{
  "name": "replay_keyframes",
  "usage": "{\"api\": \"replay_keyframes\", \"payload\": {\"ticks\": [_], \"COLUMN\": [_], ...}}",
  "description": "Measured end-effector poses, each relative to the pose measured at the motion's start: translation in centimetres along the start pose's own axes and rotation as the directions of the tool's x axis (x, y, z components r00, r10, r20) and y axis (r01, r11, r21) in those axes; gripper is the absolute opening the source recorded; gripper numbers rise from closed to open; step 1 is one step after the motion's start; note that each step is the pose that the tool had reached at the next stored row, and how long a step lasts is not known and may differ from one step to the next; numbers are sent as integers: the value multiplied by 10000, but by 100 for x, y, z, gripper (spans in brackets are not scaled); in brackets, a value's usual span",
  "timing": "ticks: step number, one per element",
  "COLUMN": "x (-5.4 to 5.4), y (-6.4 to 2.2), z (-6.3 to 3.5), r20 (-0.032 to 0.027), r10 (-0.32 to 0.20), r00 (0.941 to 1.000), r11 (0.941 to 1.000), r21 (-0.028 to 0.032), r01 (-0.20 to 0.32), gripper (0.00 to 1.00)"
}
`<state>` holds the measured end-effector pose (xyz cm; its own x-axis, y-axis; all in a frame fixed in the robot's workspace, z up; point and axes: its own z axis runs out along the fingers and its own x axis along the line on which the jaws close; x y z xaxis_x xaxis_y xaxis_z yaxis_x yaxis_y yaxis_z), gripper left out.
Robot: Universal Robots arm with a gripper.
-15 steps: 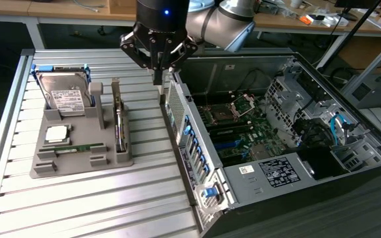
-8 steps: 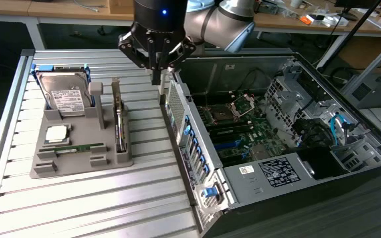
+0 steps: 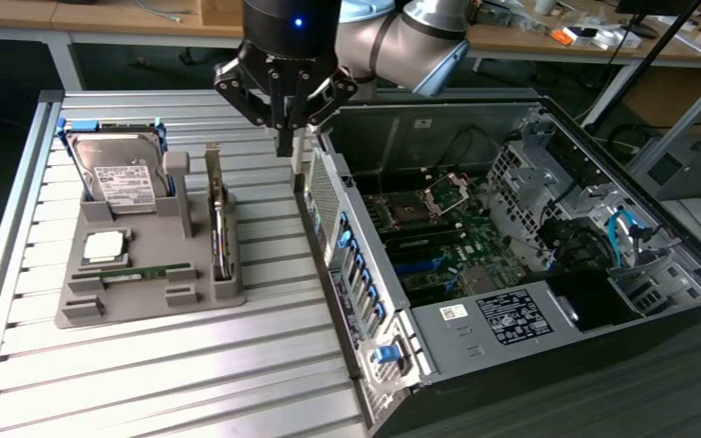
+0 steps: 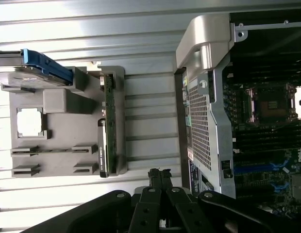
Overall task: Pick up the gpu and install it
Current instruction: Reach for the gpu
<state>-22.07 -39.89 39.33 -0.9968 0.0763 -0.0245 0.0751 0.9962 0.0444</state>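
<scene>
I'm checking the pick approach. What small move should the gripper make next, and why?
Probably a short shift toward the exterior view's left. The gripper hangs shut above the table, between the case and the grey holder. The gpu stands on edge in that holder, untouched.

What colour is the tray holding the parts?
Grey. The tray shows best in the exterior view.

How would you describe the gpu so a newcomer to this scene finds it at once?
A grey tray sits on the slatted table beside the open computer case. The gpu stands on edge in the tray's slot nearest the case. Unlike the boxy hard drive and the short RAM stick, it is a long, thin card.
</scene>
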Motion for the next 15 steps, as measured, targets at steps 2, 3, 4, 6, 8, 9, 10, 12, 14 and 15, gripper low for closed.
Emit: {"api": "replay_keyframes", "payload": {"ticks": [2, 3, 4, 6, 8, 9, 10, 12, 14, 15], "x": [7, 10, 17, 29, 35, 38, 43, 51, 58, 62], "y": [0, -1, -1, -2, -2, -3, -3, -4, -4, -5], "z": [0, 0, -1, -1, -1, -1, -1, -1, -2, -2], "r20": [0, 0, 0, 0, 0, 0, 0, 0, 0, 0], "r10": [0, -1, -1, -1, 0, 0, 0, 0, 0, 0], "r00": [10000, 10000, 10000, 10000, 10000, 10000, 10000, 10000, 10000, 10000], "r11": [10000, 10000, 10000, 10000, 10000, 10000, 10000, 10000, 10000, 10000], "r21": [-1, 0, 0, 0, 0, 0, 0, 0, 0, 0], "r01": [0, 1, 1, 1, 0, 0, 0, 0, 0, 0], "gripper": [10, 10, 10, 10, 10, 10, 10, 10, 10, 10]}}
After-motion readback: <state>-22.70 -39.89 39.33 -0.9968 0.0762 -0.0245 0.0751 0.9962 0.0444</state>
